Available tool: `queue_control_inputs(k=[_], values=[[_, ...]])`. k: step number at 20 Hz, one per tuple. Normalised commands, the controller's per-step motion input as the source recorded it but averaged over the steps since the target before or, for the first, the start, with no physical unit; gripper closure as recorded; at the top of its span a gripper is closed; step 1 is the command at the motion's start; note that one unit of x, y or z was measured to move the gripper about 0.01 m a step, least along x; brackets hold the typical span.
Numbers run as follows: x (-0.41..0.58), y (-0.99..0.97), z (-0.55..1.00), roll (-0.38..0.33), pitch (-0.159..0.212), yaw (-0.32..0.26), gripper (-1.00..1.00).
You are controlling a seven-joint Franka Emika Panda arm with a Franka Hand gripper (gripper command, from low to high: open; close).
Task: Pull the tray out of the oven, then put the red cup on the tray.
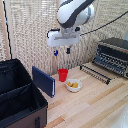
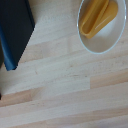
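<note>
One arm is all we have, and it hangs high over the table (image 1: 95, 102) with the gripper (image 1: 62, 50) pointing down, its two blue-tipped fingers (image 1: 68, 50) spread apart with nothing between them, so the jaws stand open and empty. The cup (image 1: 62, 74) stands upright on the wood almost straight below, just beside the navy book (image 1: 43, 80) that stands on edge on the exterior view's left, and near the white bowl (image 1: 73, 85) with its yellow contents. The oven (image 1: 113, 55) sits at the exterior view's right with its door (image 1: 96, 73) dropped flat toward us, which leaves the mouth clear; we see the bars of the tray (image 1: 111, 62) at that mouth, though we cannot tell how far out it sits. The black case (image 1: 17, 95) lies open at the exterior view's left, well apart from the oven. The wrist view shows only bare wood, the bowl (image 2: 101, 26) and the book's dark cover (image 2: 14, 30); no fingers and no cup appear there. We judge the height is held for clearance above the cup and bowl, and that the arm stands nearer the cup than the tray.
</note>
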Motion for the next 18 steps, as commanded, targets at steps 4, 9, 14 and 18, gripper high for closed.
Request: queue_control_inputs(k=[4,9,14,18], values=[[0.0,-0.26,-0.06,-0.22,-0.096,0.085,-1.0],[0.0,-0.39,0.03,-0.311,-0.13,0.094,-1.0],[0.0,-0.36,0.02,-0.327,-0.108,0.09,-1.0],[0.0,-0.34,0.0,-0.333,-0.036,0.084,-1.0]])
